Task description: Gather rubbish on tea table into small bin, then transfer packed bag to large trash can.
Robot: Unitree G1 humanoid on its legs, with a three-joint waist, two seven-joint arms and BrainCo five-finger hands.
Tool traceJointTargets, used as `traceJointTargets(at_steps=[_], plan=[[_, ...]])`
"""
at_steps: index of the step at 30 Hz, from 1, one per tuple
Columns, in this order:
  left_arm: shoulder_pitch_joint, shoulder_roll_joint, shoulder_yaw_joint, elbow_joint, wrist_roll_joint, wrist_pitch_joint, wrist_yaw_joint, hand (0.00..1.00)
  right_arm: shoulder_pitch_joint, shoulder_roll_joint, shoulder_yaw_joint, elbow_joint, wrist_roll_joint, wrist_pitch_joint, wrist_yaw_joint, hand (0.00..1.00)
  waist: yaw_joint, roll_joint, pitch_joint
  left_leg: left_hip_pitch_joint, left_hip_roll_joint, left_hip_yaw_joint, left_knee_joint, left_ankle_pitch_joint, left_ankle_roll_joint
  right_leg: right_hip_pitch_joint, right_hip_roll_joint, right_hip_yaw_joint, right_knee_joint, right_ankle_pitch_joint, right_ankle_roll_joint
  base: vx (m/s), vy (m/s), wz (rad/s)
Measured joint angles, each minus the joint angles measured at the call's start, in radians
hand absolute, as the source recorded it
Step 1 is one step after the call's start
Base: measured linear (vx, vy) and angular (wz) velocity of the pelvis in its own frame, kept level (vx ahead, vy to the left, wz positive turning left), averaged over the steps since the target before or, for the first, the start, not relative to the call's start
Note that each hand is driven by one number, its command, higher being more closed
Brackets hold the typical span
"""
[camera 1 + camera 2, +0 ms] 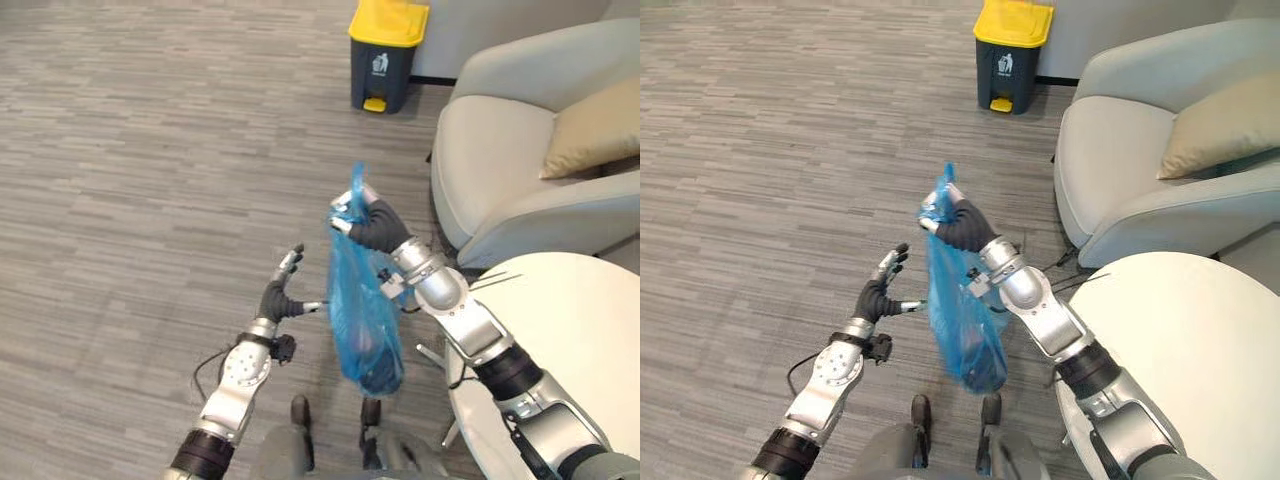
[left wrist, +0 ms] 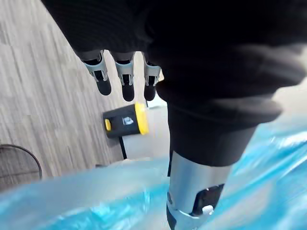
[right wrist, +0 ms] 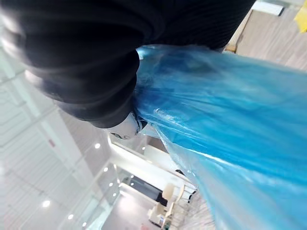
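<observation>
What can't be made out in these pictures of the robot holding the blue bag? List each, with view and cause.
Contents of the blue bag: eye views, only a dark lump shows through the film.
Grip of the right hand: right wrist view, fingers hidden by its cover and the bag.
Large trash can: eye views, lid cut by the top edge.
White table: eye views, cut by right and bottom edges.

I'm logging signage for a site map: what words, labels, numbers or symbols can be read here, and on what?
No words or numbers can be read.
A white litter symbol: on the dark front of the yellow-lidded trash can, below its lid; any lettering beside it is too small to tell.
On the blue rubbish bag: no print seen.
</observation>
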Motion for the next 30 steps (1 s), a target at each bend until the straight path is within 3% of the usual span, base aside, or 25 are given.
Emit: traceJointTargets(at_steps=[5,14,15,21,28,29,30], plan=[[-0.053,-0.019,-0.073,0.046,-0.001,0.010,0.000,0.00,0.000,0.033,0.086,0.000,0.027,0.027,0.012,1.00,-0.003,-0.008,-0.018,0.024,-0.004,0.009,-0.005,0.001,0.007,0.032,-0.002,0.010,-0.029,0.019,0.005,-0.03,0.058,-0.06],[-0.115,-0.016,-0.094,0.127,0.002,0.022,0.022,0.00,-0.025,0.059,0.207,0.000,0.038,0.059,0.055,1.00,0.000,-0.010,-0.069,0.068,-0.011,0.005,-0.054,0.029,0.010,0.058,-0.003,0.008,-0.038,0.022,0.006,-0.01,0.017,0.01],[-0.121,-0.016,-0.096,0.129,0.004,0.023,0.025,1.00,-0.048,0.060,0.221,0.000,0.042,0.059,0.062,1.00,-0.002,-0.011,-0.070,0.071,-0.012,0.005,-0.055,0.029,0.010,0.064,-0.003,0.009,-0.045,0.026,0.006,-0.03,0.053,0.00],[-0.157,-0.016,-0.103,0.146,0.036,0.020,0.031,1.00,-0.140,0.110,0.297,0.029,0.046,0.073,0.061,1.00,0.004,-0.015,-0.072,0.091,-0.017,0.004,-0.099,0.053,0.006,0.072,-0.004,0.009,-0.064,0.039,0.005,-0.02,0.031,0.00],[-0.192,-0.017,-0.133,0.176,0.035,0.018,0.070,1.00,-0.190,0.135,0.304,0.085,0.046,0.076,0.053,1.00,0.024,-0.014,-0.073,0.107,-0.017,-0.005,-0.113,0.062,0.004,0.087,-0.002,0.004,-0.067,0.040,0.004,-0.01,0.036,0.03],[-0.192,-0.016,-0.133,0.176,0.028,0.018,0.076,1.00,-0.191,0.137,0.305,0.085,0.046,0.076,0.048,0.00,0.025,-0.014,-0.073,0.108,-0.018,-0.006,-0.117,0.064,0.003,0.086,-0.002,0.004,-0.067,0.039,0.005,-0.01,0.038,0.01],[-0.192,-0.017,-0.134,0.176,0.018,0.018,0.090,1.00,-0.192,0.142,0.305,0.085,0.046,0.076,0.040,0.00,0.025,-0.014,-0.073,0.109,-0.018,-0.006,-0.119,0.065,0.002,0.086,-0.002,0.004,-0.067,0.039,0.005,-0.01,0.046,0.00]])
